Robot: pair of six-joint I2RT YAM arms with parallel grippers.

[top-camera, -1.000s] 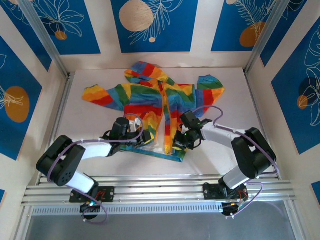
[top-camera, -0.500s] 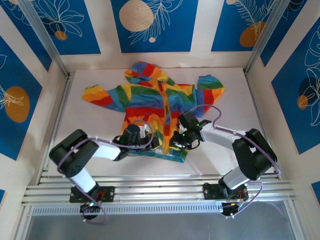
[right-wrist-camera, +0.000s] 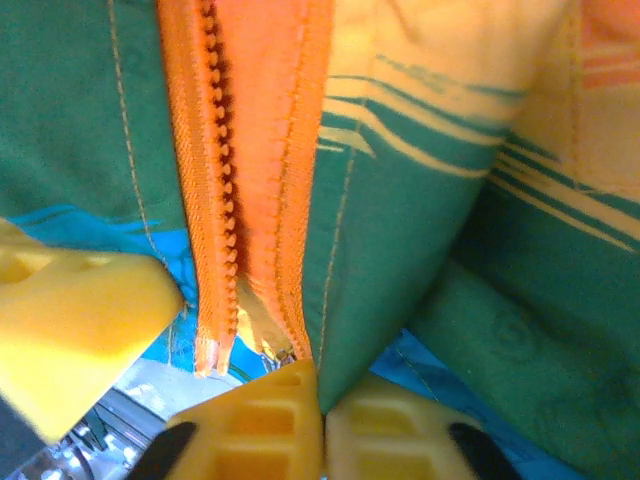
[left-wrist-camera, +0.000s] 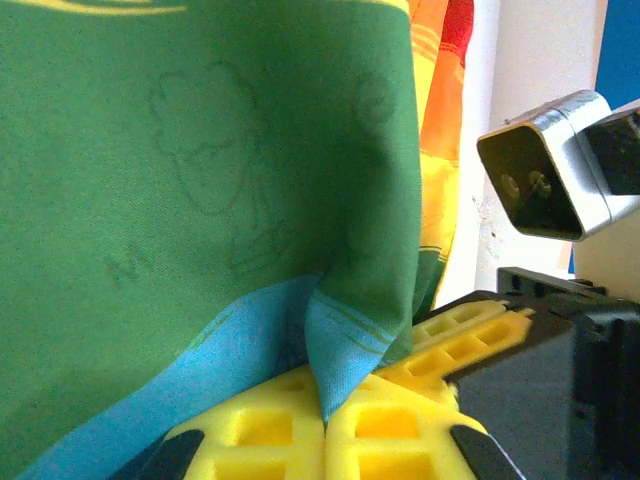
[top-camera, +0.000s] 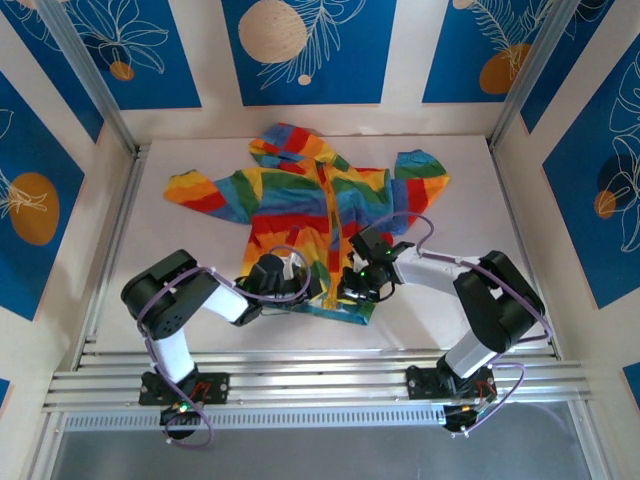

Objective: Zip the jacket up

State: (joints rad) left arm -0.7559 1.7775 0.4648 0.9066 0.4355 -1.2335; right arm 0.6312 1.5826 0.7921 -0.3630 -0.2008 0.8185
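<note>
The rainbow-striped jacket [top-camera: 300,200] lies flat on the white table [top-camera: 470,200], hood at the far end, front panels drawn together. Both grippers sit side by side at its bottom hem. My left gripper [top-camera: 312,290] [left-wrist-camera: 325,405] is shut on a pinched fold of blue and green hem fabric. My right gripper [top-camera: 342,293] [right-wrist-camera: 322,385] is shut on the green front edge right beside the orange zipper [right-wrist-camera: 215,200]. The two rows of teeth lie apart at the bottom, a small metal piece [right-wrist-camera: 272,345] between them. The left gripper's yellow finger [right-wrist-camera: 70,320] shows just left of the zipper.
Aluminium rails [top-camera: 320,380] run along the near edge where the arms are bolted. Blue patterned walls and slanted frame posts [top-camera: 95,90] close in the table at the back and sides. Bare table lies to either side of the jacket.
My left gripper has moved right along the hem, pulling the left front panel over the pale lining up to the zipper. The right gripper has barely shifted.
</note>
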